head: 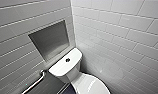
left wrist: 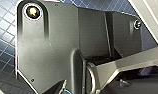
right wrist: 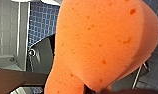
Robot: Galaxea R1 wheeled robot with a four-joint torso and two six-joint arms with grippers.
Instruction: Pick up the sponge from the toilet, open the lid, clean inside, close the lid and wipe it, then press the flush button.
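The white toilet [head: 74, 75] stands in the corner of the tiled walls. The dark round flush button [head: 67, 60] sits in the middle of its cistern top. Below the cistern the white oval lid [head: 93, 86] lies down over the bowl. The orange-red sponge [right wrist: 100, 45] looms large in the right wrist view, held above the blue floor with my right gripper shut on it. The left wrist view looks past the robot's dark plate onto the floor tiles, and nothing is held there; my left gripper is open.
A square recessed niche [head: 51, 40] is set in the left wall above the cistern. A metal grab rail [head: 36, 81] runs along that wall beside the toilet. White tiled walls close in on both sides. The floor [left wrist: 5, 25] is dark blue mosaic.
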